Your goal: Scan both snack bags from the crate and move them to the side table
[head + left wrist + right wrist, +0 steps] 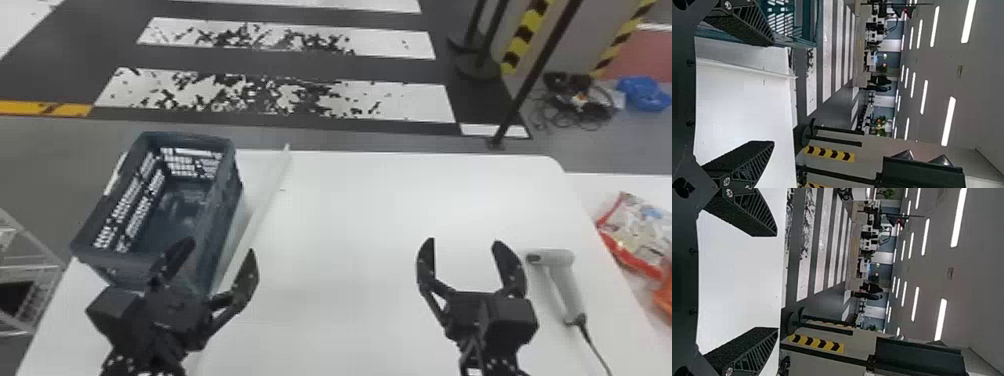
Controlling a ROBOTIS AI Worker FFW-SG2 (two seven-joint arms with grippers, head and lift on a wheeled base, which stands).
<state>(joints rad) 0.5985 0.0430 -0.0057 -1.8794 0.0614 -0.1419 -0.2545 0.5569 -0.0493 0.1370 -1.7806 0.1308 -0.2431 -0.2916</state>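
You're basically done imo: left of the scanner (559, 258) the crate (220, 235) looks empty and your left gripper (220, 247) and right gripper (464, 242) hang open, while right of it 1 snack bag (637, 232) and probably the 2nd, orange bag (664, 299) are on the side table (582, 185), scans unconfirmed.

It looks like a large indoor test hall or lab floor; a worn crosswalk (410, 102) is painted across the dark floor beyond the white table (350, 210); at the far right are a black post (533, 75), yellow-and-black hazard striping (523, 35) and a tangle of cables (580, 105); strip lights (949, 121) line the high ceiling (977, 51).
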